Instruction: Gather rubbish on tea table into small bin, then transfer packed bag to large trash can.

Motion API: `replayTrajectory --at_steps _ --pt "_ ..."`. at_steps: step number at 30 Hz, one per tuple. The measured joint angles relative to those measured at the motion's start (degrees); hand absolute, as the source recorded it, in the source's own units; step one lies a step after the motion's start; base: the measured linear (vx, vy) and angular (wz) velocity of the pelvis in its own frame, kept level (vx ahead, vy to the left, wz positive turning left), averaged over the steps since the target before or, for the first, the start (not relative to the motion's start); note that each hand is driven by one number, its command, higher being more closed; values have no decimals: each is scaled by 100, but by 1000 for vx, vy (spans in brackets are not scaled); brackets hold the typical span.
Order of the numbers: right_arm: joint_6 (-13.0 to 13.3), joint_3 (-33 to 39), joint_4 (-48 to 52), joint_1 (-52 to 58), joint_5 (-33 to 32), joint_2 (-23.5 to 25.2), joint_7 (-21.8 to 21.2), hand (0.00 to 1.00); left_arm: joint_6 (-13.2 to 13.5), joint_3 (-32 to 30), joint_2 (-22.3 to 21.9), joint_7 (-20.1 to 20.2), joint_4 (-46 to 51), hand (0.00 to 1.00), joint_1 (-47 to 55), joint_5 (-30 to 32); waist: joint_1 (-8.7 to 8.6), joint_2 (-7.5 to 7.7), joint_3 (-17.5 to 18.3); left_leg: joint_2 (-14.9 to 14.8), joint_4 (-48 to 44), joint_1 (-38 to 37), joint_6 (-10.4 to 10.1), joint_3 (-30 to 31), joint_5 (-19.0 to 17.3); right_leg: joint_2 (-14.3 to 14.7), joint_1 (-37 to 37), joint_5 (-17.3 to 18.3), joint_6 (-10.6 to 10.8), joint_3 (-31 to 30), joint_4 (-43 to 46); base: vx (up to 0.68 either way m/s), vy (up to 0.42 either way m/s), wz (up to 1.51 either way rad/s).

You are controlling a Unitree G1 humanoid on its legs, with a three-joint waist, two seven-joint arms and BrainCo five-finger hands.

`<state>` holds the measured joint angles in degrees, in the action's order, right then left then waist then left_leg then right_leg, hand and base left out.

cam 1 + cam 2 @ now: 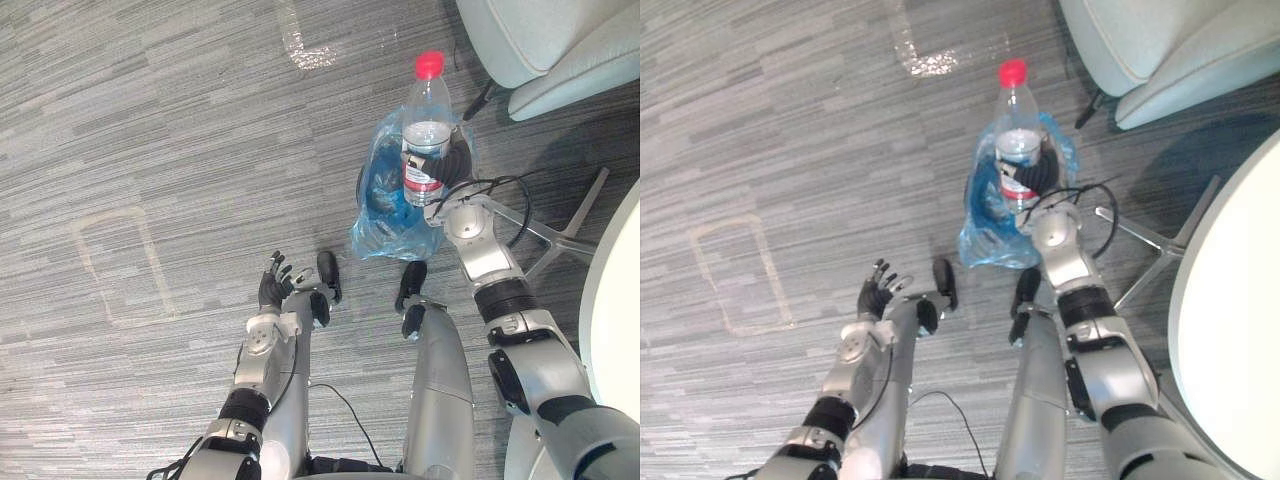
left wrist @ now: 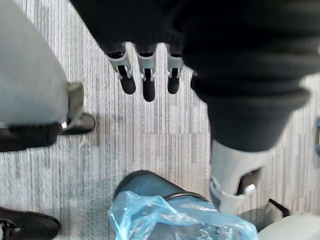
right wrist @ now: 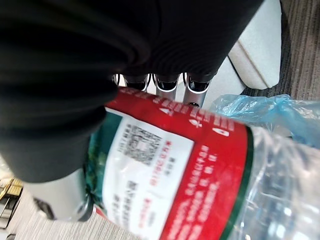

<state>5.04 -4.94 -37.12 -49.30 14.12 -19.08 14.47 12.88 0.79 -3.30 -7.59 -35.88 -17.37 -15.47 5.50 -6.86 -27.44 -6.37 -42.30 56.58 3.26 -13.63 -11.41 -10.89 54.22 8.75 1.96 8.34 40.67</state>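
The right hand [image 1: 455, 168] was curled round the labelled middle of a clear plastic bottle [image 1: 427, 130]; in its own wrist view the fingers [image 3: 165, 82] wrapped over the red-and-white label, a firm grip. Round it, from the biggest down: the white tea table [image 1: 1230, 300] stood at the robot's right, a pale chair [image 1: 540, 40] beyond it, and on the grey carpet between lay the small bin [image 2: 145, 180], dark-rimmed and lined with a blue bag [image 1: 385, 200]. The bottle stood upright, long axis vertical, red cap [image 1: 429, 64] on top and base down at the bag's mouth. From the head views its base lay over the opening on the side nearest the hand; whether it was already inside the bag or just above could not be told. Nothing else in the bag could be made out through the crumpled plastic. The drop, I judged, depended on that base being over the mouth and not the rim. The left hand [image 1: 275, 285] hung empty, fingers straight and relaxed, well apart from the bin.
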Motion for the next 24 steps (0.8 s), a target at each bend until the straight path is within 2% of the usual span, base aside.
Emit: replayTrajectory --at_steps 11,14,17,24 --pt "-31 202 35 21 0 344 20 0 21 -204 -45 -5 -81 0 -59 -36 -6 3 2 -40 -84 73 1 -27 2 -2 75 -14 -20 0 78 -25 -13 0" --pt "-39 193 288 178 187 439 13 0 12 -218 -45 -6 -80 0 -89 -35 -8 23 11 -61 -94 58 1 -49 1 1 66 -18 -26 -2 89 -36 -20 -2" --pt "-48 171 514 404 427 570 2 0 -19 -259 -52 -3 -75 0 -98 -32 -31 72 35 -93 -98 -4 1 -70 0 18 12 -21 -32 -7 87 -37 -28 -3" --pt "-176 23 655 795 1623 551 -120 0 -150 -436 -74 -1 -75 0 -92 26 -77 158 75 -186 -94 -73 3 -115 -10 98 -65 -78 -58 -19 -7 -30 -22 -5"
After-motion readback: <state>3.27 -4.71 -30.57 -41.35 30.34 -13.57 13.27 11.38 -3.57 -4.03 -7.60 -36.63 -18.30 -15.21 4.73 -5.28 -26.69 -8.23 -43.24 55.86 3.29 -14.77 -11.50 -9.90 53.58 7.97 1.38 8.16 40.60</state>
